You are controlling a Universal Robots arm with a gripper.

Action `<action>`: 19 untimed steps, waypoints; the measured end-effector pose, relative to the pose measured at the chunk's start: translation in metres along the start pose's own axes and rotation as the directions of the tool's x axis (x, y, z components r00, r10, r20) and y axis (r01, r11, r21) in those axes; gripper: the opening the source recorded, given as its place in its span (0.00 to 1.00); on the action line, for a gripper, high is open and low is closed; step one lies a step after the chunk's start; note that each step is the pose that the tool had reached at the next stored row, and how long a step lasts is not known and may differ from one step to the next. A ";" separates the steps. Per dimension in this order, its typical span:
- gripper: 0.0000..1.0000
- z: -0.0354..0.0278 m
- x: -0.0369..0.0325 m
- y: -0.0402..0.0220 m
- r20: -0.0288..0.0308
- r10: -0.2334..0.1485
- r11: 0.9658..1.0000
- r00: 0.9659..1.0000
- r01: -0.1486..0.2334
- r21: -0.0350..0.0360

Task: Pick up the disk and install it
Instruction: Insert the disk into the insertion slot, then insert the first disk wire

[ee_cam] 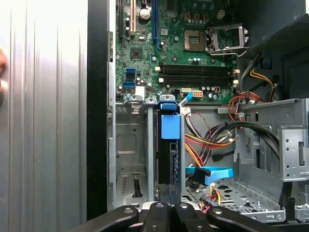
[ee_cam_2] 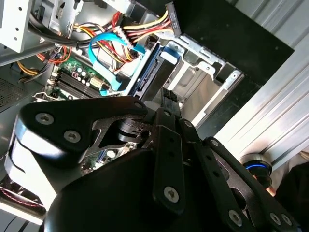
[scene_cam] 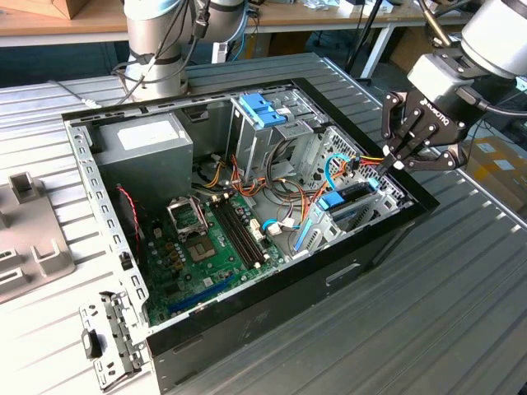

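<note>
Ribbed grey bench (scene_cam: pixel 461 271) carries the open computer case (scene_cam: pixel 272 313) I'm working over. My hand (scene_cam: pixel 394 164) has its fingers pressed together at the end of the disk (ee_cam: pixel 170 145), which stands on edge in the drive bay (ee_cam: pixel 130 145) at the case's front corner, beside the motherboard (scene_cam: pixel 206 247).

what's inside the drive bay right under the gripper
The disk stands on edge in the bay, its blue tab toward the motherboard. The gripper covers the disk's near end; the slot beside it looks bare.
</note>
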State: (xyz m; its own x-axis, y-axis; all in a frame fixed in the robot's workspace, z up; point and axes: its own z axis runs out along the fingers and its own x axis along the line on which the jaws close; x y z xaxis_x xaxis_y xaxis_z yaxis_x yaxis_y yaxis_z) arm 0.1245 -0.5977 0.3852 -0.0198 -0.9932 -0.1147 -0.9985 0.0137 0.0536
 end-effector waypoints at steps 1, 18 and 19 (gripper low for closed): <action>0.11 0.0004 0.0000 -0.0015 0.000 0.000 1.000 1.000 0.000 0.000; 0.11 0.0016 0.0000 -0.0103 0.000 -0.004 1.000 1.000 0.004 0.000; 0.11 0.0016 0.0001 -0.0102 0.000 -0.006 1.000 1.000 0.006 -0.001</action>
State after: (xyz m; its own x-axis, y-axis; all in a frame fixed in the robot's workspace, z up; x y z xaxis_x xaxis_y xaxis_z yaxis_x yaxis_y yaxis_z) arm 0.1347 -0.5977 0.3831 -0.0136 -0.9933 -0.1146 -0.9985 0.0074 0.0536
